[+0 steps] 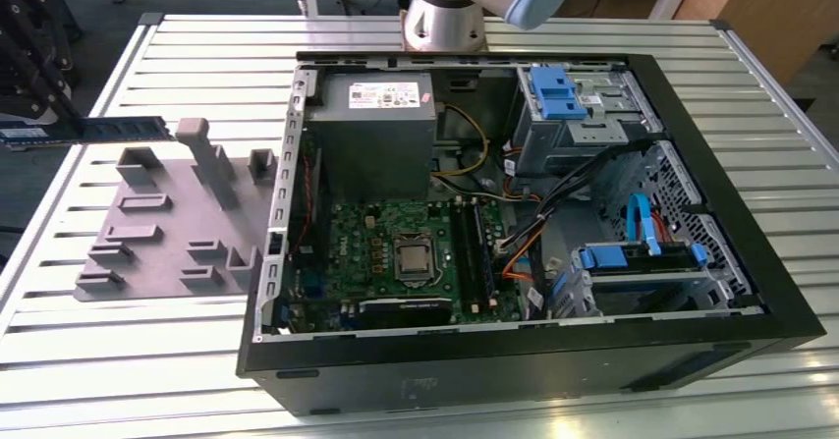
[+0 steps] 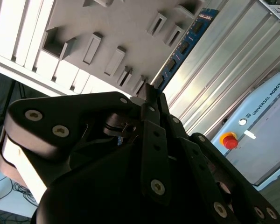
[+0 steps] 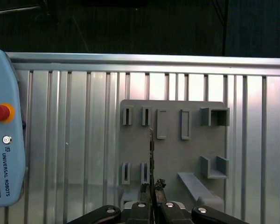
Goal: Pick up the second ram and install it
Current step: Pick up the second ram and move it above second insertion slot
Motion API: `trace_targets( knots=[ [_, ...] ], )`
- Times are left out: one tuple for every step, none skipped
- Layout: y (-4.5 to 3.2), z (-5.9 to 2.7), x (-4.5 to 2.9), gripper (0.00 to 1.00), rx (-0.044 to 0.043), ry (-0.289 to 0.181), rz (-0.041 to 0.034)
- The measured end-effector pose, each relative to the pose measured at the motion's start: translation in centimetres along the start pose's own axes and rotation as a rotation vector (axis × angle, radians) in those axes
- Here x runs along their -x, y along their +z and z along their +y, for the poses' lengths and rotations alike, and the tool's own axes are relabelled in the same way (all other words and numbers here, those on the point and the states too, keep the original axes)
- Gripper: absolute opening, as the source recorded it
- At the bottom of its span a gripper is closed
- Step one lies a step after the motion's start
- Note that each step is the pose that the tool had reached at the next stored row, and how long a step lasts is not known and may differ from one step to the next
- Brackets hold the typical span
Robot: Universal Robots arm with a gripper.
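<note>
The second ram (image 1: 105, 129) is a slim dark stick with a blue-and-white label. It hangs level above the table at the exterior view's far left, beyond the grey tray (image 1: 157, 233). My gripper (image 1: 39, 117) is shut on it near its middle. In the second wrist view the ram (image 2: 183, 45) runs out from the fingertips (image 2: 148, 93) over the tray (image 2: 121, 28). In the first wrist view the ram (image 3: 151, 151) stands edge-on between the dark fingers (image 3: 143, 189), above the tray (image 3: 172, 154). The black memory slots (image 1: 475, 252) lie on the motherboard (image 1: 380, 252) inside the open case.
The open computer case (image 1: 734, 292) lies on the slatted metal table (image 1: 184, 56), with power supply (image 1: 371, 125), drive cages (image 1: 577, 105) and cables inside. The tray's upright blocks (image 1: 210, 159) stand below the ram. A teach pendant (image 3: 4, 149) with a red button lies on the table.
</note>
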State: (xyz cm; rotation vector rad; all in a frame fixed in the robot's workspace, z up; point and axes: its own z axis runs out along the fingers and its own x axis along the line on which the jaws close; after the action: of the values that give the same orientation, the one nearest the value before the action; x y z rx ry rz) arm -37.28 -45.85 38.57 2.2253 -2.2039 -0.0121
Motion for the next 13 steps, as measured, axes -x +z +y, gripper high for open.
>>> trace_targets(
  knots=[
    [0.0, -0.17, 0.0, 0.14, 0.0, 0.0, 0.0],
    [0.0, -0.32, 0.0, 0.14, 0.0, 0.0, 0.0],
    [0.0, -0.48, -0.01, 0.14, 0.0, 0.0, 0.0],
    [-0.01, -0.65, -0.01, 0.14, 0.0, 0.0, 0.0],
    [0.0, -0.84, -0.01, 0.14, -0.0001, 0.0, 0.0],
    [-0.01, -1.01, -0.01, 0.14, 0.0, 0.0, 0.0],
    [-0.01, -1.19, -0.01, 0.14, 0.0, 0.0, 0.0001],
    [-0.02, -1.46, -0.02, 0.14, 0.0001, 0.0, 0.0001],
    [-0.02, -1.69, -0.02, 0.14, 0.0, 0.0, 0.0001],
    [-0.02, -1.81, -0.02, 0.14, 0.0, 0.0, 0.0],
    [-0.01, -1.88, -0.02, 0.14, 0.0, 0.0, 0.0],
    [-0.01, -1.91, -0.02, 0.14, 0.0, 0.0, 0.0001],
    [-0.01, -1.91, -0.02, 0.14, 0.0, 0.001, 0.0001]
  ],
)
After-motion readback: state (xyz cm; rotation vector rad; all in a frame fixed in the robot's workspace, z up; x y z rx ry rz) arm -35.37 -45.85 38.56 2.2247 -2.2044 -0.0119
